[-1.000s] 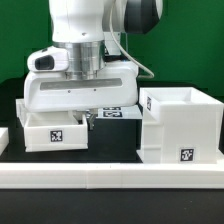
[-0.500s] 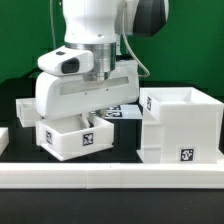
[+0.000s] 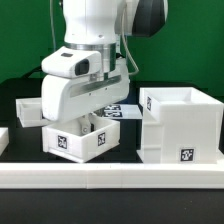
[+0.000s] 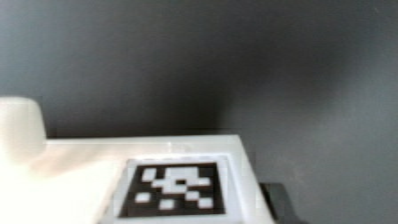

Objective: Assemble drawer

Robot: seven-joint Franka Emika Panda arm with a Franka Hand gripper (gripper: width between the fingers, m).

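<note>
My gripper (image 3: 94, 119) is shut on a small white box tray (image 3: 74, 141) and holds it level, turned at an angle, just above the table, left of centre in the exterior view. The tray's tag (image 3: 62, 144) faces the camera. The large hollow cube casing (image 3: 181, 124) stands upright on the exterior view's right, open on top, apart from the held tray. A second small tray (image 3: 27, 110) lies behind on the left, partly hidden by the arm. In the wrist view the held tray's wall (image 4: 71, 165) and its tag (image 4: 178, 188) fill the lower part, with one dark fingertip (image 4: 276, 196) beside it.
A long low white bar (image 3: 110, 176) edges the table's front. The marker board (image 3: 122, 111) lies flat behind the gripper, between the trays and the casing. A green backdrop stands at the back.
The gripper has turned the small tray and carried it a little toward the exterior view's right. The casing has not moved.
</note>
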